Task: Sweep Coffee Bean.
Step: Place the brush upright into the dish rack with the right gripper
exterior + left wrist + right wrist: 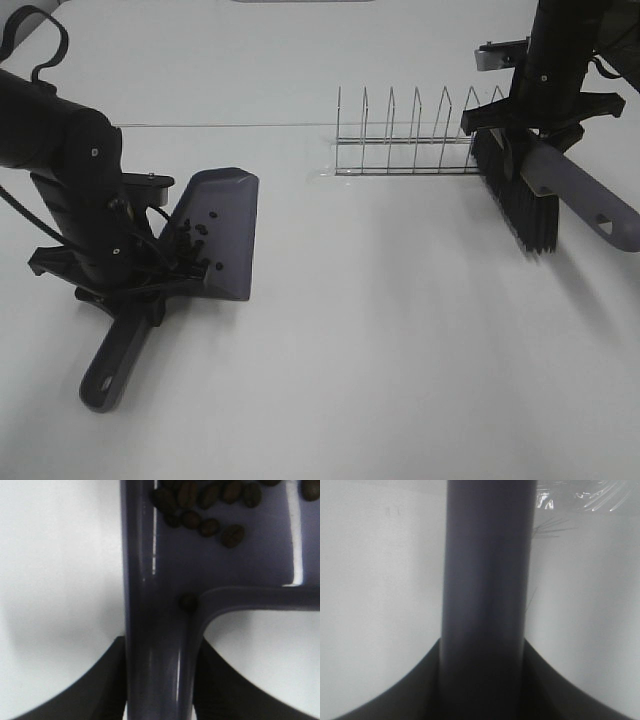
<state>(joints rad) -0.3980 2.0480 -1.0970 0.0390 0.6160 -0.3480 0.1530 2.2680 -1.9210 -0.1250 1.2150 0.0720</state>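
From above, the coffee beans (194, 240) lie in the dustpan (228, 215) near the bench's (400, 360) left edge, heaped at its handle end by the left jaws; the brush (522, 205) hangs well apart toward the far right corner. Left wrist view: those jaws clamp the pan's handle, beans just beyond. Right wrist view: the right jaws clamp the brush handle.

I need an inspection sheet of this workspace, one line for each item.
Surface: white table, no spilled beans seen on it.
Job's things: coffee beans lie in the dustpan; brush at the right, bristles down.
Clutter: wire rack at the back.
End effectors: left end effector shut on the dustpan handle; right end effector shut on the brush handle.
Cables: black cable loop by the left arm.
Surroundings: nothing seen.
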